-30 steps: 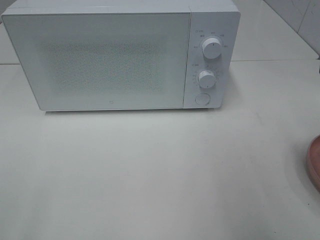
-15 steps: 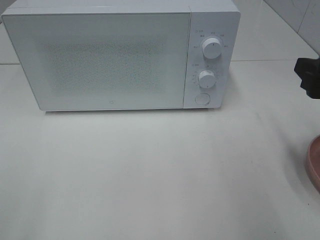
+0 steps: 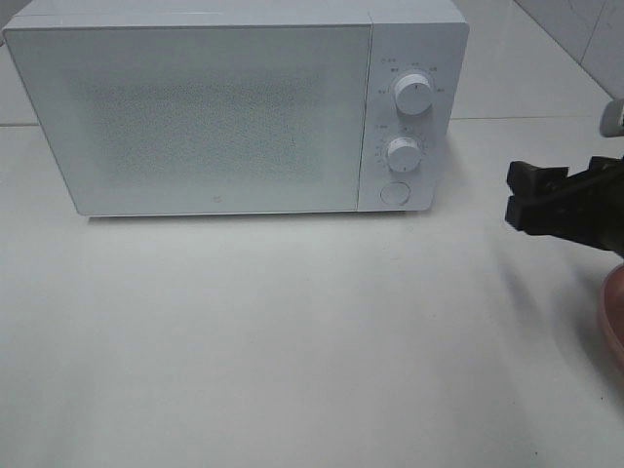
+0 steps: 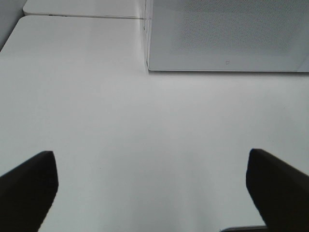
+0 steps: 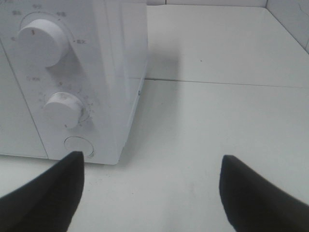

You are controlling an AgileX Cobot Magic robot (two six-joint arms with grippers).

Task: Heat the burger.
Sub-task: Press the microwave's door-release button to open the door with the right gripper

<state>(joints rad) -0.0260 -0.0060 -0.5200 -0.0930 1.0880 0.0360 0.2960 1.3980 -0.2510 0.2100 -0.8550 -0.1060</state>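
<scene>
Right claw (image 3: 515,195) released, empty, near microwave control panel (image 3: 409,122); left claw (image 4: 150,193) released, empty, over bench (image 4: 145,130).

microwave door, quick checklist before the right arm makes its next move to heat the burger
1. Door of the white microwave open for loading: not ok, it is shut.
2. Round white button free to press: ok, nothing is in front of it.
3. Right tool open and empty: ok.
4. Left tool open and empty: ok.
5. Burger located: cannot tell, it is in no view. Only the rim of the round pink plate shows at the right edge.
</scene>
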